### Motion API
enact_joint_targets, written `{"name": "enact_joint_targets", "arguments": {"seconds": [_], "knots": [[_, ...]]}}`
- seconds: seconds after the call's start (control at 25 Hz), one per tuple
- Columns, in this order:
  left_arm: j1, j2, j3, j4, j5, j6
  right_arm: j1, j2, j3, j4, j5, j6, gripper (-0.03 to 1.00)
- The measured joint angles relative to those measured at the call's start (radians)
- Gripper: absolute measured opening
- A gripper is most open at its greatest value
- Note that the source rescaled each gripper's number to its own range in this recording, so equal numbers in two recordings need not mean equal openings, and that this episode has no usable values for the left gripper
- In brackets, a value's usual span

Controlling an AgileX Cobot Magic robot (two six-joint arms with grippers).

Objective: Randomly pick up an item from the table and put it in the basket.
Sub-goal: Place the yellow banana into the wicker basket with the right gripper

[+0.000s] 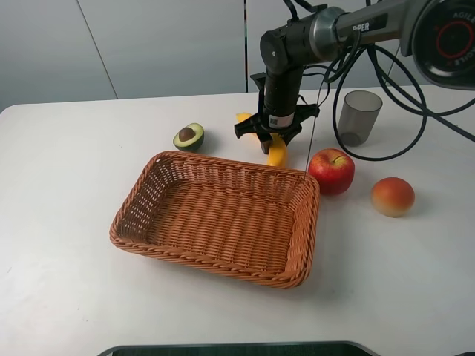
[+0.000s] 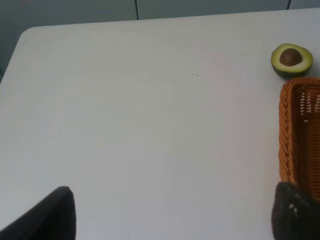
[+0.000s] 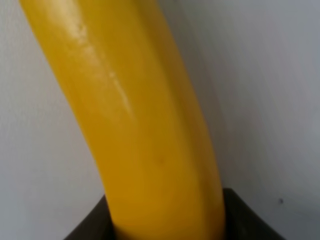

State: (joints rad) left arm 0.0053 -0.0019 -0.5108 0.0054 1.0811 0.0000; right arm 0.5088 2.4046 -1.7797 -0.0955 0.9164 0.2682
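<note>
Right arm [image 1: 293,44]: matte dark grey links joined by a silver-grey collar, with white lettering ending in "PER" along the upper link. At the upper right edge of the exterior view, a large round black joint cap ringed in red, with pale letters partly cut off. Thin black cables [image 1: 334,122] hanging in loose loops. Right gripper [image 1: 273,144]: black and angular, with a small white label on its wrist block. Left gripper [image 2: 175,215]: two blurred black jaws with rounded tips, one flecked with pale specks.

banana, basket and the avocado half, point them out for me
banana [image 3: 150,125]: right wrist view, middle of its yellow skin
basket [image 1: 208,261]: exterior high view, near braided rim
avocado half [image 1: 188,136]: exterior high view, cut face by the pit
</note>
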Motion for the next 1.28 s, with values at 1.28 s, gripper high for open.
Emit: {"name": "enact_joint_targets", "arguments": {"seconds": [1.28], "knots": [[0.0, 0.0, 0.0, 0.0, 0.0, 0.0, 0.259, -0.447, 0.192, 0.137, 0.25, -0.416, 0.02]]}}
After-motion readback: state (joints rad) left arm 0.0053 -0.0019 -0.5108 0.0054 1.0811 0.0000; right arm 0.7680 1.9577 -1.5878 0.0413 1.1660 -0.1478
